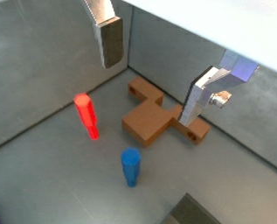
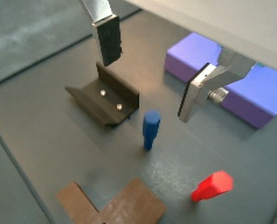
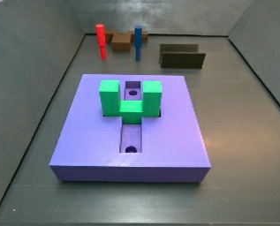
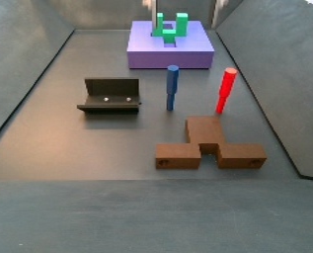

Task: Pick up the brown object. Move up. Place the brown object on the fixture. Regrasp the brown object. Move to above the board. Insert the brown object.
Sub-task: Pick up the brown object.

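The brown object (image 1: 152, 120) is a flat T-shaped piece lying on the grey floor beyond the red and blue pegs; it also shows as a brown object (image 4: 209, 147) in a side view. My gripper (image 1: 148, 87) hangs well above it, open, with nothing between the fingers (image 1: 107, 42). In a wrist view the gripper (image 2: 148, 87) hovers between the dark fixture (image 2: 103, 102) and the purple board (image 2: 239, 87). The fixture (image 4: 110, 96) stands empty to one side of the pegs. The board (image 3: 94, 141) carries a green U-shaped block (image 3: 130, 97).
A red peg (image 4: 226, 90) and a blue peg (image 4: 172, 87) stand upright between the brown object and the board (image 4: 148, 56). Grey walls enclose the floor on all sides; the brown object lies close to a wall corner (image 1: 127, 70).
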